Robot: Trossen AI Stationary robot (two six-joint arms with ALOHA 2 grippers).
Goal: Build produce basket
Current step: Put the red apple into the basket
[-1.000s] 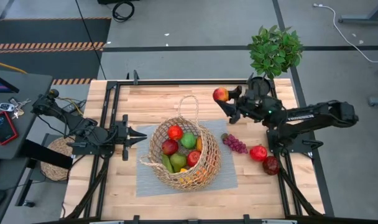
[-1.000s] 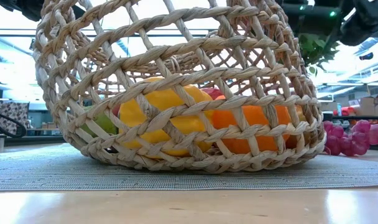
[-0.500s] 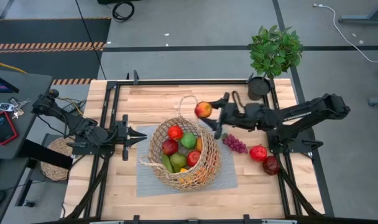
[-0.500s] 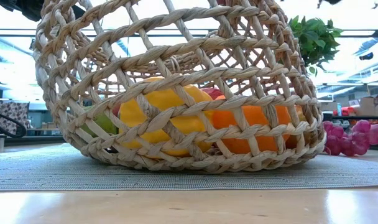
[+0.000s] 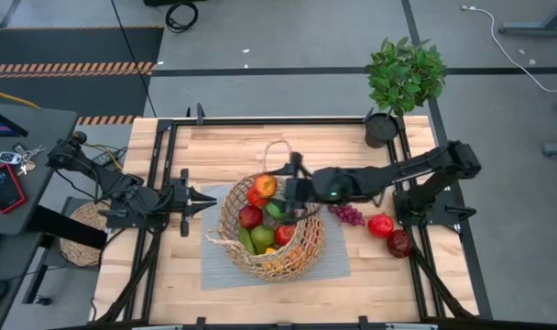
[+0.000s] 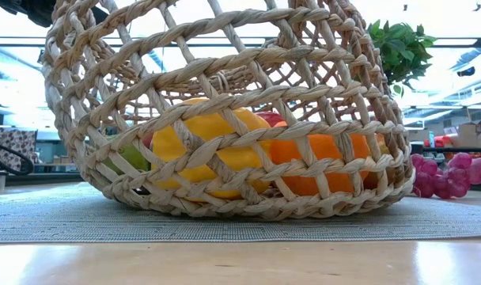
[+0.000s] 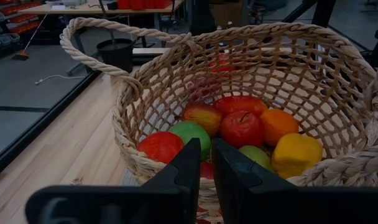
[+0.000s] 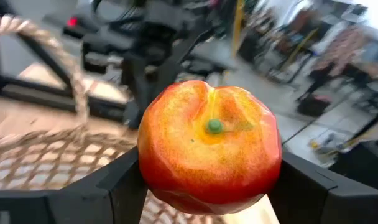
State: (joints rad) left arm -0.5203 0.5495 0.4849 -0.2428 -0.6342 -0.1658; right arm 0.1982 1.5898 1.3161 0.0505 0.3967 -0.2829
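The tan wicker basket (image 5: 272, 229) stands on a grey mat (image 5: 214, 266) at the table's middle. It holds several fruits: red, green, orange and yellow pieces (image 7: 242, 127). My right gripper (image 5: 273, 189) is shut on a red-orange peach-like fruit (image 5: 265, 186) above the basket's far side. My left gripper (image 5: 208, 199) waits shut just left of the basket, touching nothing. Purple grapes (image 5: 347, 214), a red apple (image 5: 381, 225) and a dark red fruit (image 5: 399, 243) lie on the table right of the basket. My right gripper pinches the fruit's two opposite sides (image 8: 148, 168) between its two fingers (image 8: 117, 183). The fingers reach in about level from the table's right. The fruit is lifted clear above the fruits in the basket, its green-dotted end (image 8: 214, 126) facing the wrist camera.
A leafy plant (image 5: 405, 73) in a black pot (image 5: 381, 128) stands at the far right corner. The basket's loop handle (image 5: 278, 156) lies toward the far edge. A flat round woven mat (image 5: 80, 236) sits off the table's left. Black frame rails (image 5: 164, 183) border the table.
My right gripper has carried the red-orange fruit from beside the black pot toward the table's left and a little nearer, to above the basket's far side. It has stayed shut on the fruit throughout.
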